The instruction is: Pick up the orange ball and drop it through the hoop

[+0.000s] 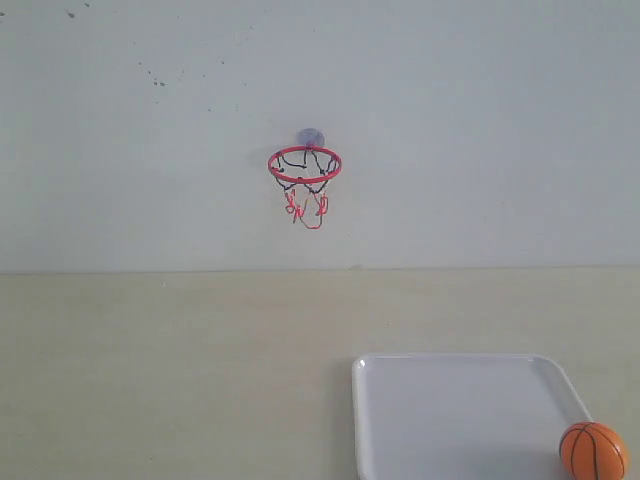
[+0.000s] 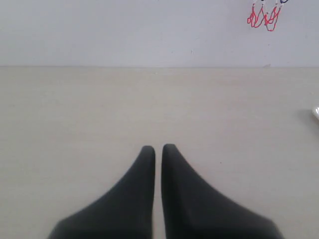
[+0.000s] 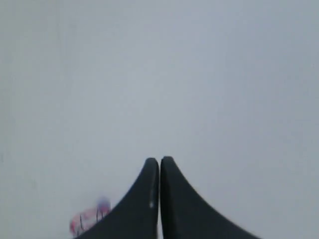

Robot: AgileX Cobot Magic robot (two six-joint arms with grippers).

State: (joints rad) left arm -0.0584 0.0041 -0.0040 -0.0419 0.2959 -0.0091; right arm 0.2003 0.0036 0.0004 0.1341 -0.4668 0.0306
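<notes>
The orange ball (image 1: 593, 451) rests at the near right corner of a white tray (image 1: 440, 400) in the exterior view. On the pale wall hangs the hoop (image 1: 304, 166), its red ring and string net below a greyish suction mount. Neither arm shows in the exterior view. My left gripper (image 2: 158, 148) is shut with nothing in it, low over the bare tabletop; the bottom of the hoop's net (image 2: 262, 16) shows far off. My right gripper (image 3: 159, 160) is shut and empty, facing the wall, with the hoop (image 3: 89, 218) blurred beside one finger.
The beige table (image 1: 170, 380) meets the wall along a straight line. A sliver of the tray's edge (image 2: 316, 113) shows in the left wrist view.
</notes>
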